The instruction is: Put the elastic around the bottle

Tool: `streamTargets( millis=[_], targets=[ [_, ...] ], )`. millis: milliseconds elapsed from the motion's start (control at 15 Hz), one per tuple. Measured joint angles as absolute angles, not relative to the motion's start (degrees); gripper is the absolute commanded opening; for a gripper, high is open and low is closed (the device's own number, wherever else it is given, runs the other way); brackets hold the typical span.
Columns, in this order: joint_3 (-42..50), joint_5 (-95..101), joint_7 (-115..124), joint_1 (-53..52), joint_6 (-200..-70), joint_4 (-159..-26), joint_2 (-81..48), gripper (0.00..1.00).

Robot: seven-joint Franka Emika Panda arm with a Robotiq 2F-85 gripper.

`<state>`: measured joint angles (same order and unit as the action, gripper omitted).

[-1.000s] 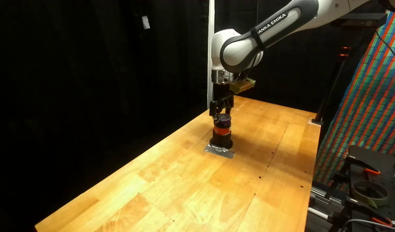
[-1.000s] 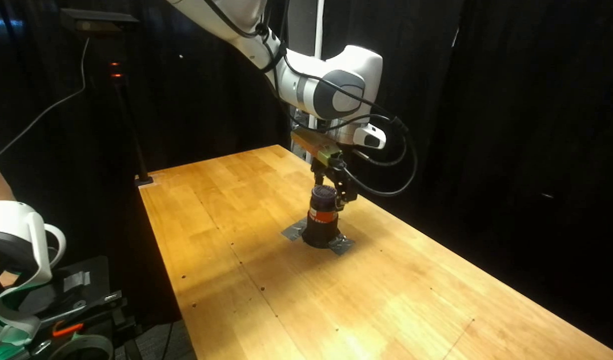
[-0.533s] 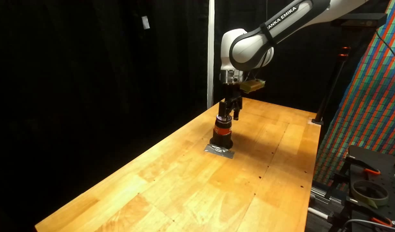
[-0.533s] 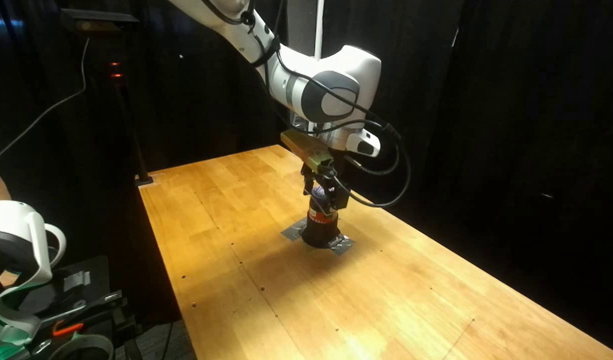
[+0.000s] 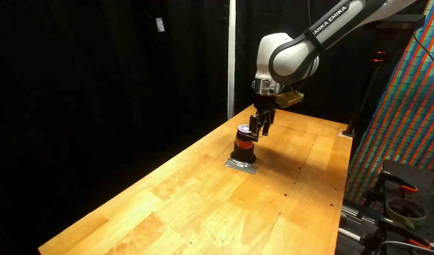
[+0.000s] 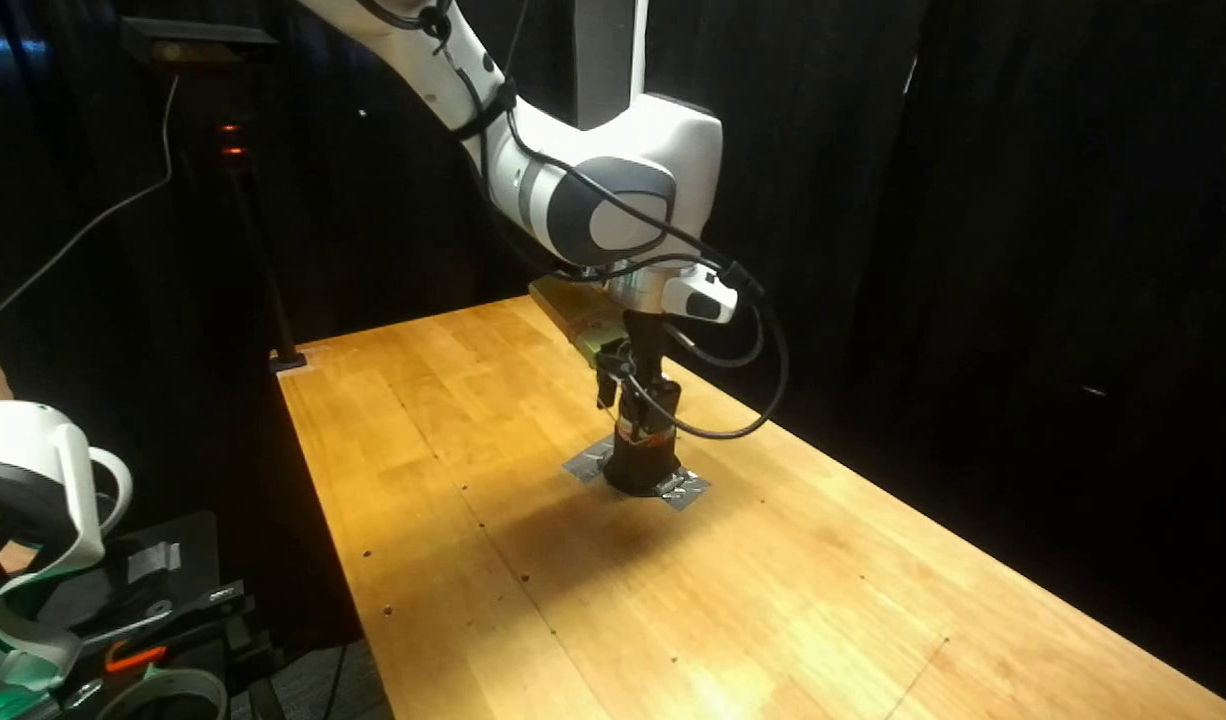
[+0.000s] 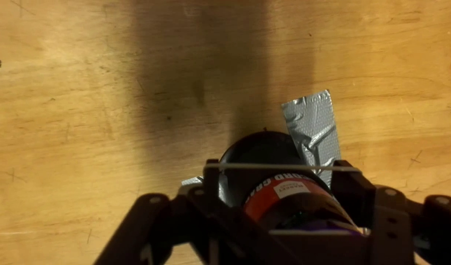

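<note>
The bottle stands upright on the wooden table, dark with an orange-red label and a purple-white top. It shows in both exterior views (image 5: 244, 144) (image 6: 643, 462) and in the wrist view (image 7: 266, 200). My gripper (image 5: 260, 136) is open, its fingers spread beside the bottle's upper part. In the wrist view my gripper (image 7: 279, 166) has the pale elastic (image 7: 267, 166) stretched across both fingertips, with a second strand nearer the camera. The bottle appears between the fingers there. In an exterior view the gripper (image 6: 635, 410) hides the bottle's top. I cannot tell whether the elastic loops around the bottle.
Silver tape (image 5: 241, 165) (image 7: 313, 129) holds the bottle's black base to the wooden table (image 5: 210, 212). A black post (image 5: 362, 95) stands at the table's far corner. A side cart with a tape roll (image 5: 406, 212) is beyond the table edge.
My gripper has moved from over the bottle's top to beside it, rightward in one exterior picture and leftward in another. The bottle's top is uncovered in one view. The bottle has not moved.
</note>
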<state>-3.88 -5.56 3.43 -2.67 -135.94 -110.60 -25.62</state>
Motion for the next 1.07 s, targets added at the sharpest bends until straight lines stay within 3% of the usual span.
streamTargets(
  millis=[333, 533, 733, 1067],
  targets=[
    [-2.5, -2.3, 9.2, -5.0, -152.5, -124.2, -18.4, 0.11],
    [0.1, 2.3, 16.4, -7.7, -165.3, -133.1, -14.4, 0.01],
    [5.3, 7.0, 25.4, -11.5, -178.4, -139.8, -12.7, 0.06],
    [24.0, 6.9, 32.2, -26.8, -194.6, -143.7, -16.3, 0.06]
  ],
)
